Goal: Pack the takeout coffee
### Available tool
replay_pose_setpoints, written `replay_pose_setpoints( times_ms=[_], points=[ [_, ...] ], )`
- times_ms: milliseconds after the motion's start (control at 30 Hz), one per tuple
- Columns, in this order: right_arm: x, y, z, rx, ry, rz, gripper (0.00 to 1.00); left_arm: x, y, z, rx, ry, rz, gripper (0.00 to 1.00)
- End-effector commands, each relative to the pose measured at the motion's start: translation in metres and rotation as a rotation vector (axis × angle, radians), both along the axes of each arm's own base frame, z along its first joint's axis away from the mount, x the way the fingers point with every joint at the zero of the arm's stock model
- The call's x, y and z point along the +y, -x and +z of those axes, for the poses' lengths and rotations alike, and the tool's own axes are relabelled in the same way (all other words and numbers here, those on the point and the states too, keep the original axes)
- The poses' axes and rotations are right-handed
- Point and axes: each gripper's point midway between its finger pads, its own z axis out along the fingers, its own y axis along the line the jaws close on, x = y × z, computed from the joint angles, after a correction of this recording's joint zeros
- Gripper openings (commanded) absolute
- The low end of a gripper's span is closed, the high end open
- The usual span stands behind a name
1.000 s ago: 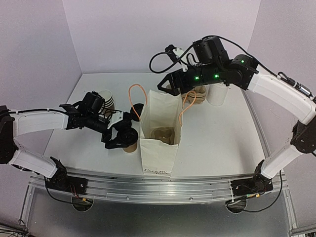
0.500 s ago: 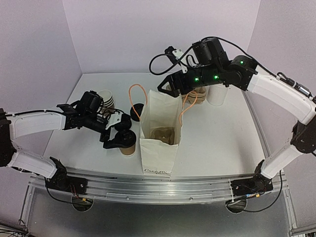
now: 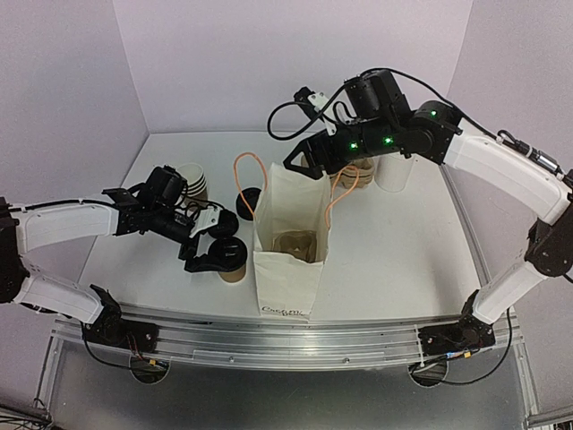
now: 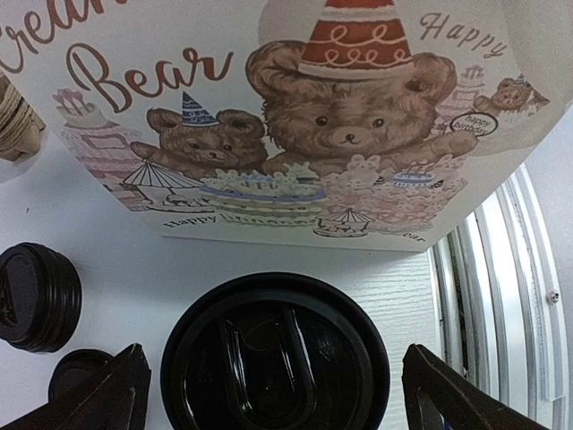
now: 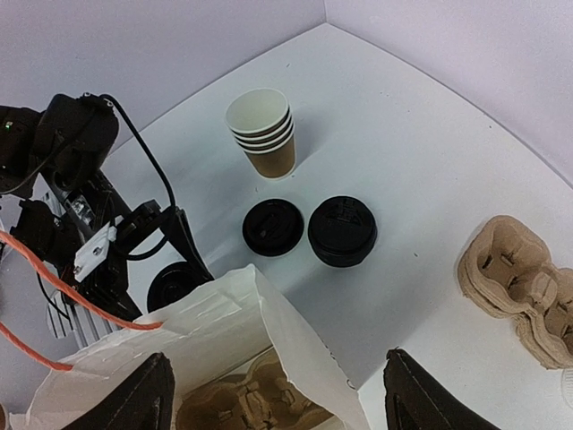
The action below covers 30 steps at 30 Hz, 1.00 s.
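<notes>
The takeout coffee (image 3: 231, 258) is a brown paper cup with a black lid, standing on the table just left of the white paper bag (image 3: 291, 246). My left gripper (image 3: 218, 245) is open and low, with a finger on each side of the lid and a gap to it. In the left wrist view the lid (image 4: 276, 354) fills the bottom between my fingertips (image 4: 98, 394), under the bag's bear print (image 4: 313, 134). My right gripper (image 3: 309, 164) is open and empty above the bag's far rim. The right wrist view shows the lid (image 5: 175, 285) beside the bag (image 5: 224, 322).
A cardboard cup carrier (image 5: 260, 403) sits inside the bag. Nested lidless cups (image 3: 195, 182) stand at the back left, and black lids (image 5: 273, 227) (image 5: 342, 230) lie near them. A second carrier (image 5: 524, 278) and a white cylinder (image 3: 392, 170) stand at the back right. Orange bag handles (image 3: 249, 184) stick up.
My left gripper has shifted slightly down and toward the near edge around the lidded cup. My right arm has lowered a little and moved left above the bag.
</notes>
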Motion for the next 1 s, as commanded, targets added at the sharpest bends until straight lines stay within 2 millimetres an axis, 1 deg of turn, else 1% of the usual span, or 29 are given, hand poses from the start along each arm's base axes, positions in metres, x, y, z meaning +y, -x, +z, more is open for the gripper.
replay_pose_setpoints(
  times_ms=[0,500,533,600,700,800,933,967],
  points=[
    [0.008,-0.001,0.016,-0.035,-0.037,0.028,0.76,-0.006,-0.002,0.007,0.001,0.006,-0.027,0.94],
    [0.008,-0.001,0.016,-0.038,-0.036,0.028,0.76,-0.004,0.002,0.003,-0.004,-0.006,-0.051,0.75],
    [0.008,0.000,0.016,-0.039,-0.036,0.029,0.76,-0.003,0.002,0.002,-0.005,-0.009,-0.052,0.76],
    [0.007,0.000,0.017,-0.041,-0.036,0.028,0.76,-0.002,0.002,-0.001,-0.008,-0.017,-0.051,0.83],
    [0.007,0.000,0.018,-0.043,-0.038,0.027,0.76,-0.002,0.001,-0.002,-0.008,-0.023,-0.052,0.84],
    [0.006,0.001,0.019,-0.043,-0.042,0.028,0.76,-0.003,0.001,-0.005,0.003,-0.029,-0.056,0.77],
    [0.006,0.002,0.018,-0.040,-0.042,0.029,0.76,-0.003,0.002,-0.006,0.008,-0.030,-0.063,0.65],
    [0.005,0.002,0.018,-0.040,-0.042,0.027,0.76,-0.003,0.003,-0.005,0.007,-0.030,-0.066,0.64]
  ],
)
